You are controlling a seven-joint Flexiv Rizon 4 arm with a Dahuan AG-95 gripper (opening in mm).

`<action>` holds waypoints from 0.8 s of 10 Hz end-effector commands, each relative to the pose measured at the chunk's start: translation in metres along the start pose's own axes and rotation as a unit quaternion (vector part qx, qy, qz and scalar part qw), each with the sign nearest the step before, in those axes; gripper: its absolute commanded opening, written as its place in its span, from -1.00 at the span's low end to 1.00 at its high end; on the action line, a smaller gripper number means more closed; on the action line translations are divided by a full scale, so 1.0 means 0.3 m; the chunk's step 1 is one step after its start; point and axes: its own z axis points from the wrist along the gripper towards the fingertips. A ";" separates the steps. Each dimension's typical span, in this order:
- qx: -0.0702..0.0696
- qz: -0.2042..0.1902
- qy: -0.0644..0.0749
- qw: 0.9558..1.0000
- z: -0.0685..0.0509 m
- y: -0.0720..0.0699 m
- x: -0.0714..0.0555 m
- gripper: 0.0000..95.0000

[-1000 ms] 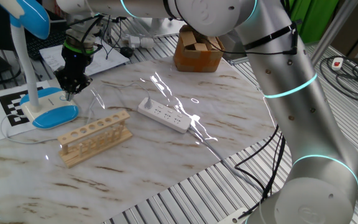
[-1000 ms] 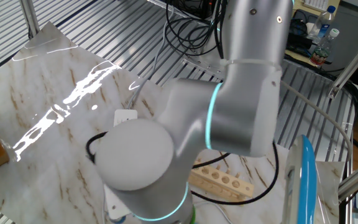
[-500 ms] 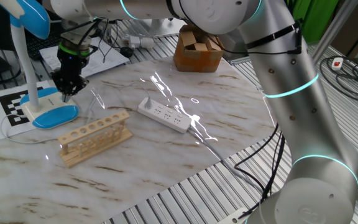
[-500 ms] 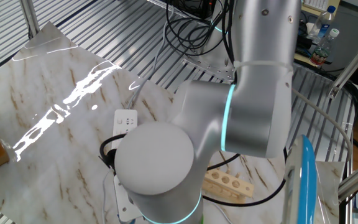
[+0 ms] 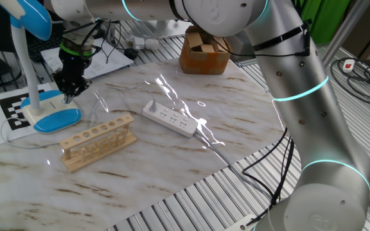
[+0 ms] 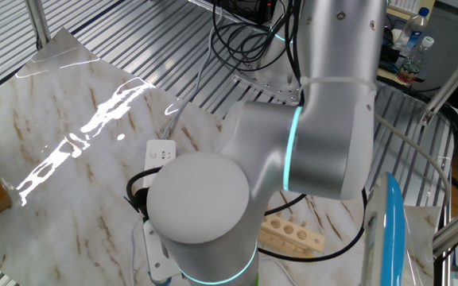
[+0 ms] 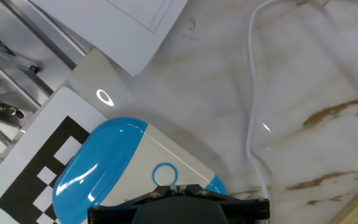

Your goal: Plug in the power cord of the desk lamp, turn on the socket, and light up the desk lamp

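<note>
- Tool (image 5: 67, 97): upper left of one fixed view, pointing steeply down, fingers pressed together with nothing pinched between them; tips poised at the white top of the lamp base, contact not discernible.
- Same tool (image 7: 178, 189) in the hand view: dark body along the bottom edge, closed tips just below a small blue ring (image 7: 163, 175) printed on the base.
- Desk lamp (image 5: 51, 114): far left of one fixed view, oval blue-rimmed base flat on the tabletop (image 5: 172, 160), slim white neck rising to a blue head in the top left corner.
- Power cord (image 7: 252, 118): thin white wire curving down the right half of the hand view, lying loose on the marble.
- Socket (image 5: 169, 118): long white strip at centre of one fixed view, lying diagonally, well apart from the lamp.
- Wooden rack (image 5: 98, 141): between lamp base and socket, lower left of centre.
- Checkered marker sheet (image 7: 39, 171): lower left of the hand view, partly beneath the base.
- Other fixed view: mostly filled by the arm (image 6: 293, 151); tool hidden.
</note>
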 end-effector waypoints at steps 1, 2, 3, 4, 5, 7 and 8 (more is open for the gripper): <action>-0.002 -0.001 -0.006 1.000 0.001 0.001 -0.003 -1.00; -0.002 -0.002 -0.007 1.000 0.002 0.002 -0.005 -1.00; -0.003 -0.001 -0.008 1.000 0.003 0.003 -0.005 -1.00; -0.003 -0.001 -0.010 1.000 0.006 0.006 -0.008 -1.00; -0.004 0.001 -0.010 1.000 0.007 0.009 -0.011 -1.00; -0.004 0.001 -0.011 1.000 0.006 0.014 -0.022 -1.00; -0.004 0.001 -0.011 1.000 0.005 0.017 -0.026 -1.00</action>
